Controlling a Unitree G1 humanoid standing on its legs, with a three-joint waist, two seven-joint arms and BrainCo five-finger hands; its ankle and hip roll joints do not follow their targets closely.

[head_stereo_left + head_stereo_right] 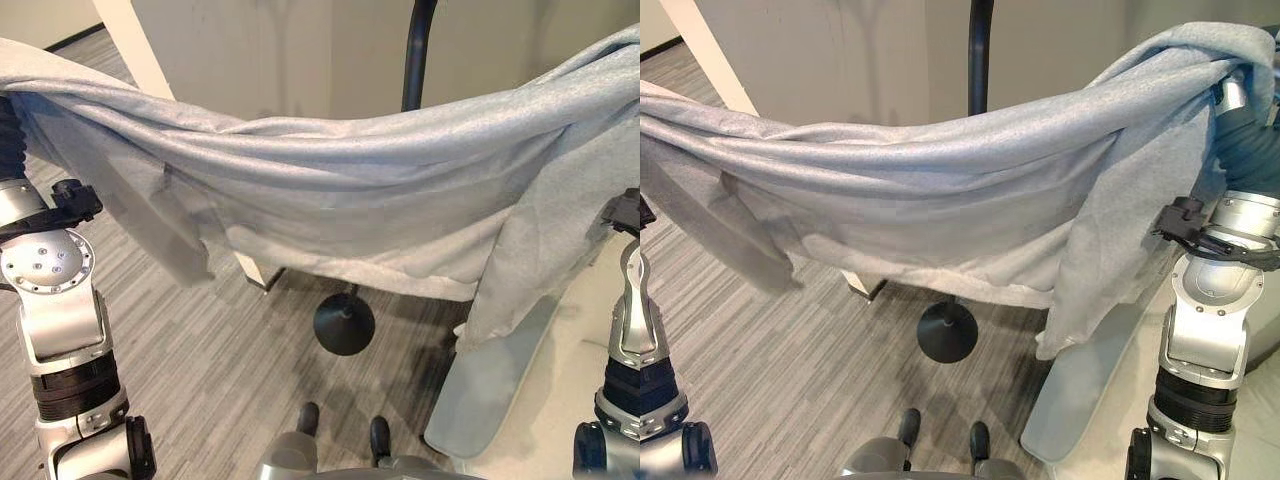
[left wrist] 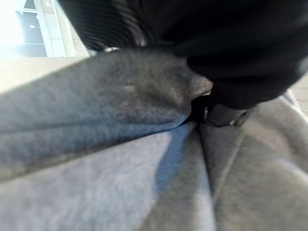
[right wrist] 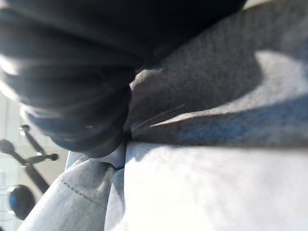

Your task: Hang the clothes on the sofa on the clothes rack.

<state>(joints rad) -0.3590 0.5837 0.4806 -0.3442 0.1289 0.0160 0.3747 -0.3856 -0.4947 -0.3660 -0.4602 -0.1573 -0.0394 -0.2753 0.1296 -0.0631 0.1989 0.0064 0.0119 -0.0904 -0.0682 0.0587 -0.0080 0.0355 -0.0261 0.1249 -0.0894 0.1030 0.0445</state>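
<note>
**Garment held aloft in front of the rack pole, long axis side to side**

The grey sweatshirt (image 1: 340, 190) is off the sofa and hangs spread between my two raised arms. Its long axis runs left to right across my view, sagging in the middle, with one sleeve (image 1: 160, 225) drooping on my left and a longer fall of cloth (image 1: 1110, 250) on my right.

My left hand (image 2: 216, 113) is buried in the folds. A dark part presses into the cloth, and the fingers are clenched on it. My right hand (image 3: 113, 154) is likewise wrapped in fabric, and it is closed on the cloth.

The clothes rack pole (image 1: 418, 50) stands directly behind the sweatshirt, rising above its upper edge slightly right of centre. The round black base (image 1: 344, 322) shows on the striped floor (image 1: 200, 370) below the hem. The pale sofa edge (image 1: 1080, 390) lies at my lower right.

Judgement: the rack lies ahead of the garment, nearer my right arm. The sagging middle, not either end, faces the pole, so the coming move depends on carrying the span forward.
</note>
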